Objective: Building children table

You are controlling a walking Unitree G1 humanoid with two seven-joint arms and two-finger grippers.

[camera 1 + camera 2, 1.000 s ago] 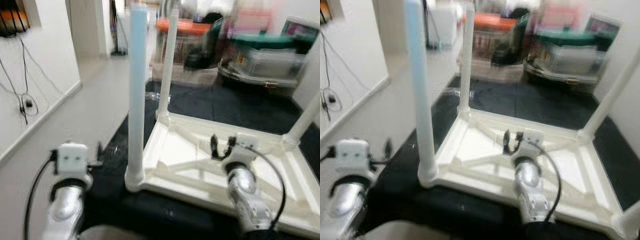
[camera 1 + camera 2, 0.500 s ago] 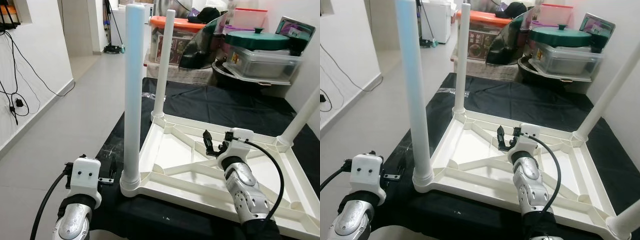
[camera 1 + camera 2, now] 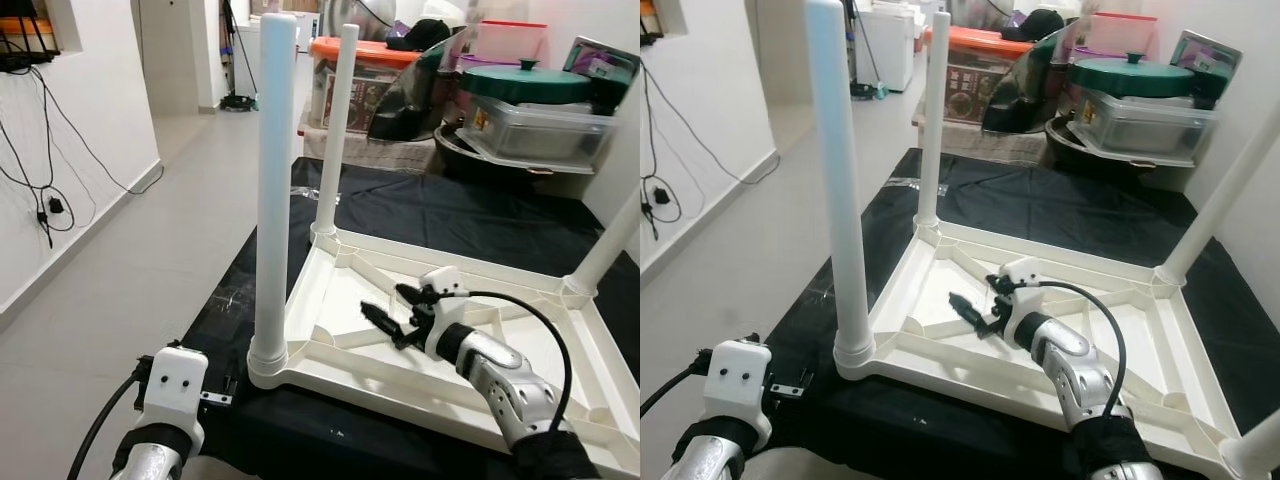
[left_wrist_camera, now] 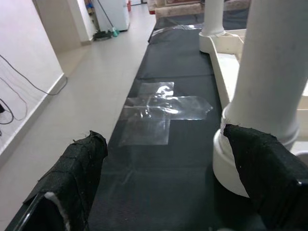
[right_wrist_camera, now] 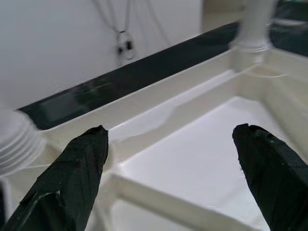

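Upturned white table [image 3: 440, 330] on a black mat [image 3: 470, 215], legs up.
Right claw [image 3: 392, 312], fingers spread and empty, hovers inside the underside frame near its centre, pointing toward 9 o'clock. Left claw [image 4: 163, 183], also spread and empty, sits low at 7 o'clock, one finger [image 4: 262, 166] just beside the base of the near leg [image 3: 273, 190]. Storage boxes [image 3: 520, 110] stand at 12 o'clock.
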